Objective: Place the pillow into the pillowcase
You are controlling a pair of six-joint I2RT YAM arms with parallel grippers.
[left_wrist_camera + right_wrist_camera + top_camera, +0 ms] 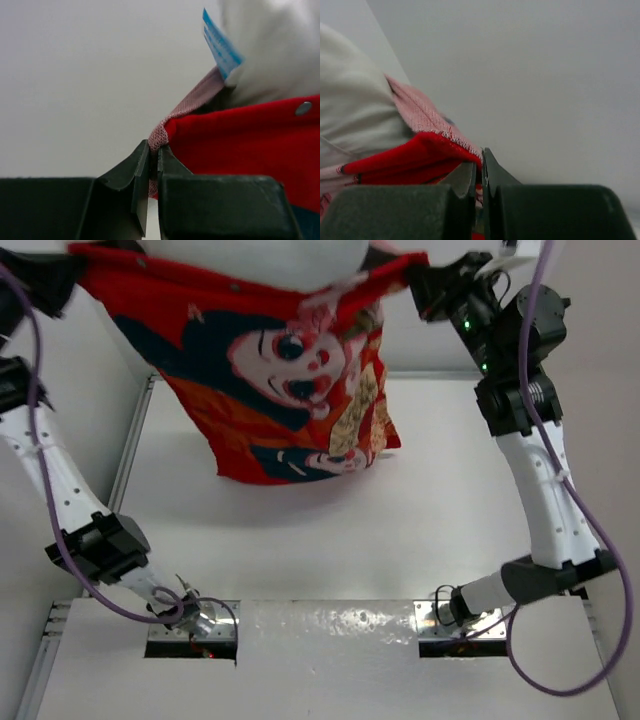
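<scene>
The red pillowcase (270,370) with its cartoon face hangs in the air over the far part of the table, mouth up. The white pillow (255,258) stands in the mouth, its top sticking out above the red rim. My left gripper (45,275) is shut on the pillowcase's left top corner; the left wrist view shows the rim (235,140) pinched between the jaws, with the pillow's blue tag (220,45) above. My right gripper (425,280) is shut on the right top corner, its rim (415,155) clamped, the pillow (350,110) beside it.
The white table (400,520) lies below the hanging pillowcase. A metal rail (130,455) runs along the table's left side. The arm bases (195,625) sit at the near edge with purple cables looping around both arms.
</scene>
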